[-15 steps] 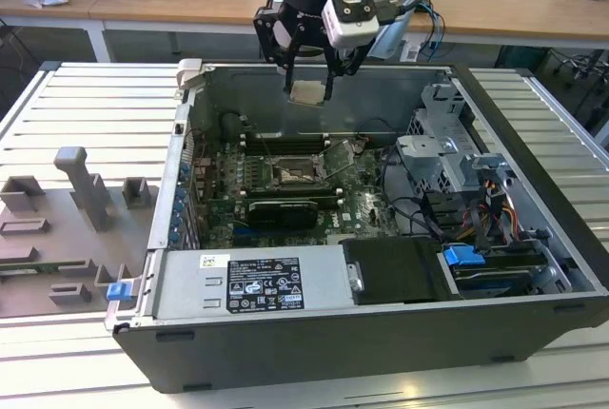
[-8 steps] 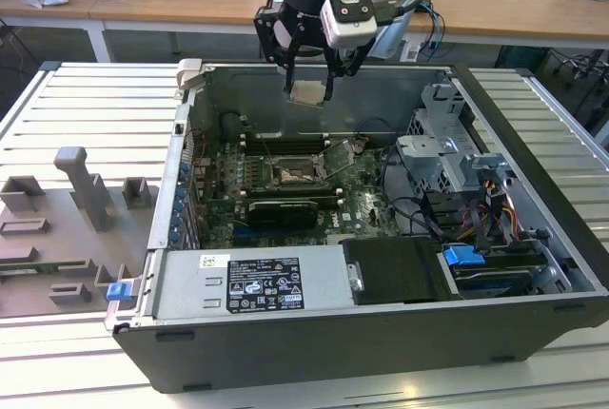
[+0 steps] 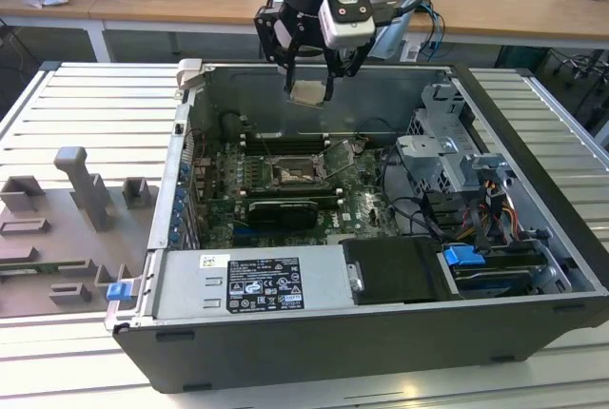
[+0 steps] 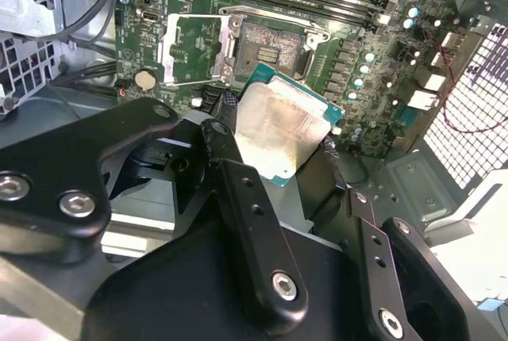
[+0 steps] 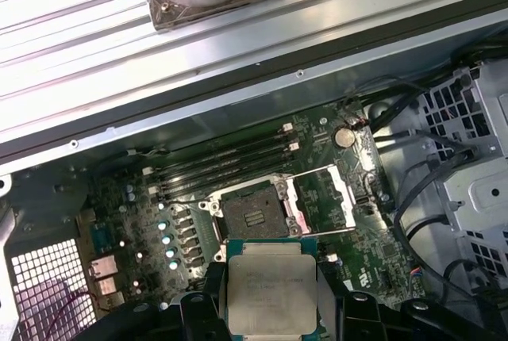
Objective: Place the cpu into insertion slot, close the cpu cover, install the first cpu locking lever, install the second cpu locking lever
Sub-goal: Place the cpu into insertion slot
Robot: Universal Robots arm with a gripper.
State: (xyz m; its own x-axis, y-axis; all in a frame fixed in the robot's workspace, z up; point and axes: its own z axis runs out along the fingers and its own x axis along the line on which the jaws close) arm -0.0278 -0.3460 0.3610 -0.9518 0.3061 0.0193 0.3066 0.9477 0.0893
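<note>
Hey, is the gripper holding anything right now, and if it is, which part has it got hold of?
Yes. The gripper holds the cpu, pinched by two opposite side edges, with its metal top left bare between the fingers.

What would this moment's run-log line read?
gripper: shut on cpu | cpu: held in the air, not seated | insertion slot: empty | cpu cover: open

The cpu, a flat square chip with a dull silvery top and green edge, is held in the air above the motherboard. The insertion slot lies bare and dark. The cpu cover, a silver frame, is flipped open beside it.
</note>
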